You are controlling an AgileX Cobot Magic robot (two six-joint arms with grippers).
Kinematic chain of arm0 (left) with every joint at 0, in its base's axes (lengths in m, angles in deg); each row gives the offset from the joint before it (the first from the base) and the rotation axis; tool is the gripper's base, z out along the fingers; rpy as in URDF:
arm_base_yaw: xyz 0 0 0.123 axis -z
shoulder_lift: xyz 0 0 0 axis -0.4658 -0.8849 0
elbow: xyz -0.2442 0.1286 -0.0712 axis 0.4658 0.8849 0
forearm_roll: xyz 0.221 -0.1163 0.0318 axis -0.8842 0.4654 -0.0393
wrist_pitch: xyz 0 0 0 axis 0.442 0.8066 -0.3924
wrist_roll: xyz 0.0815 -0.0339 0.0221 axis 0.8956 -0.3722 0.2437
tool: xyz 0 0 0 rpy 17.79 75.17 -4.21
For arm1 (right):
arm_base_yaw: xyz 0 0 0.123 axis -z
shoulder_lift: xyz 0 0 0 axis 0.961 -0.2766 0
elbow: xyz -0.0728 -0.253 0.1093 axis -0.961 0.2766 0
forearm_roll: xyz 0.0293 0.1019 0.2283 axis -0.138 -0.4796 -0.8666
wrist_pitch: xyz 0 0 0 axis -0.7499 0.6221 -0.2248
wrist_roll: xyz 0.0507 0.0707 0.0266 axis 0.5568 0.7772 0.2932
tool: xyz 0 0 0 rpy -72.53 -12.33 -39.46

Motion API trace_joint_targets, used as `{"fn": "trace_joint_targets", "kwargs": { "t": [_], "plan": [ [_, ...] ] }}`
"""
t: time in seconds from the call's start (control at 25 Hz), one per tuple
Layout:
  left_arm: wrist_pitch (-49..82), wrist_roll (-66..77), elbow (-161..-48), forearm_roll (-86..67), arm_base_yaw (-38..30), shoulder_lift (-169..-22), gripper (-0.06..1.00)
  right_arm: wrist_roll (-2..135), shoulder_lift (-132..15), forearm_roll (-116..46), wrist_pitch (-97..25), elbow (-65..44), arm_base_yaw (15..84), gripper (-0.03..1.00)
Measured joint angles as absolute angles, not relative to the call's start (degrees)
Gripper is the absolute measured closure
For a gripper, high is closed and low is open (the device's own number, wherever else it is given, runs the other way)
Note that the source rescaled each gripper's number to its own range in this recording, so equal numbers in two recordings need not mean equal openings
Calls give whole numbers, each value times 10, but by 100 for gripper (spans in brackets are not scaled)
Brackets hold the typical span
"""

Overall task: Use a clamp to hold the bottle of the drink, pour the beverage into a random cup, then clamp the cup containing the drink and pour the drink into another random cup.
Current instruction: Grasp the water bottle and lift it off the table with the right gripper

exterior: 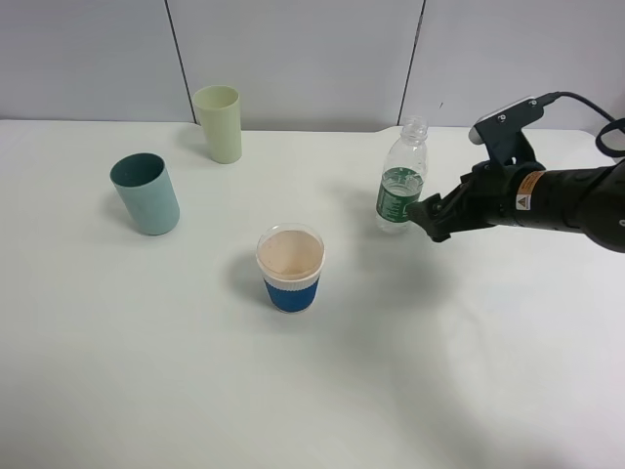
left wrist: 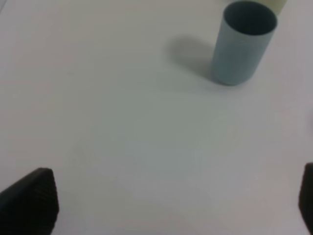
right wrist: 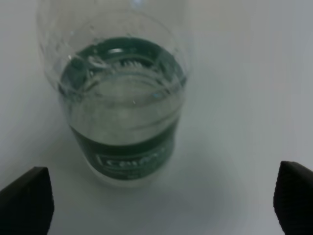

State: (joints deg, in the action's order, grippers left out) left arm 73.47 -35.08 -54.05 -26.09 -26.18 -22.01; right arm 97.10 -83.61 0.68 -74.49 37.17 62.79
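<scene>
From the high camera, a short paper cup with a blue ribbed sleeve, white rim band and beige inside (exterior: pixel 290 267) stands upright on the white bench (exterior: pixel 439 381). To the right of that cup and a little further back stands the small clear plastic bottle with a green label band (exterior: pixel 401 181), upright and uncapped. The right claw (exterior: pixel 430 217), on a thick black arm (exterior: pixel 576 195), sits further right of the cup again, just beside the bottle. Left of the cup and further back is a plain teal tumbler (exterior: pixel 145 193). Beyond that, far behind the cup, is a slimmer pale yellow-green tumbler (exterior: pixel 218 123).

The left wrist camera shows the left claw (left wrist: pixel 168 203) spread wide over bare bench, pinching nothing. The teal tumbler is well ahead of it, and the cup is out of this view.

The right wrist camera shows the right claw spread, with both black fingers (right wrist: pixel 27 200) clear of the bottle. The bottle stands just ahead in the gap between them. Clear liquid (right wrist: pixel 122 105) fills its lower part.
</scene>
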Motion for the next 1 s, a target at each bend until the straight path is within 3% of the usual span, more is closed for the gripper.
{"fn": "trace_joint_targets", "kwargs": {
  "t": [1.0],
  "plan": [
    [735,-351,-541,-261,-262,-220,-6,856,-1017,-87,-1048,371,628,16]
  ]
}}
